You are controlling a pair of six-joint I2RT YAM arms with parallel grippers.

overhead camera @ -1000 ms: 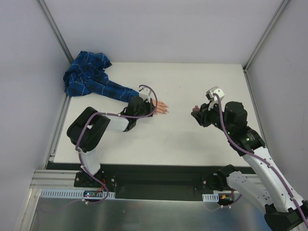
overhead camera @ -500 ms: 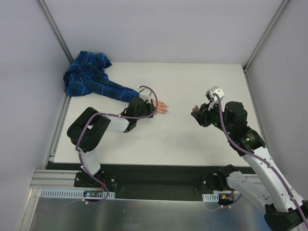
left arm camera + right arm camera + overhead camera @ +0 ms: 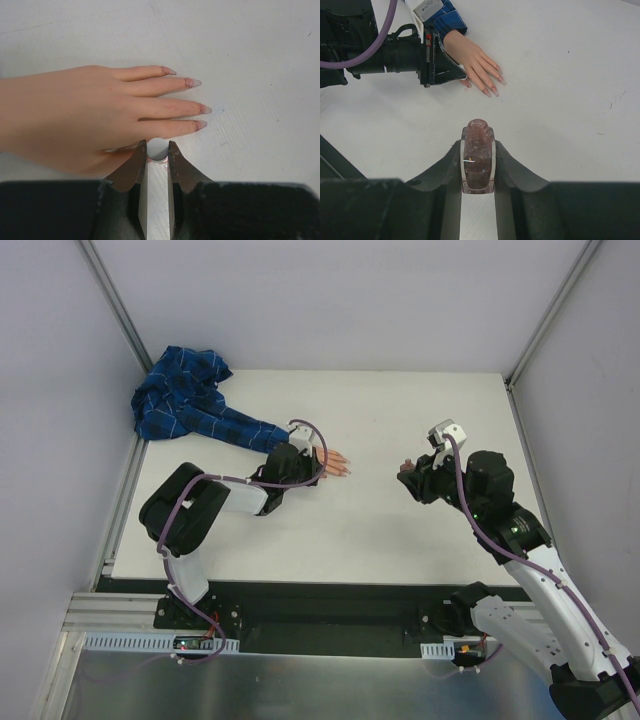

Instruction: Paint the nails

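Lying left-to-right, fake hand [image 3: 75,115], nails [image 3: 206,109] pointing toward right gripper [image 3: 405,473]

Table [image 3: 400,530]: white, matte, a few small dark scuffs [image 3: 611,105] on right side.
Sleeve [image 3: 185,405]: blue plaid, bunched in heap at far-left corner, one strip running out toward table centre.
Bottle [image 3: 478,155]: small, mauve-tinted, glossy, right of table centre, well apart from sleeve.
Walls [image 3: 330,300]: plain pale grey on three sides, metal struts [image 3: 115,300] at corners.
Near edge: black strip, slotted white rail [image 3: 130,642], brushed metal sheet [image 3: 330,690] below.
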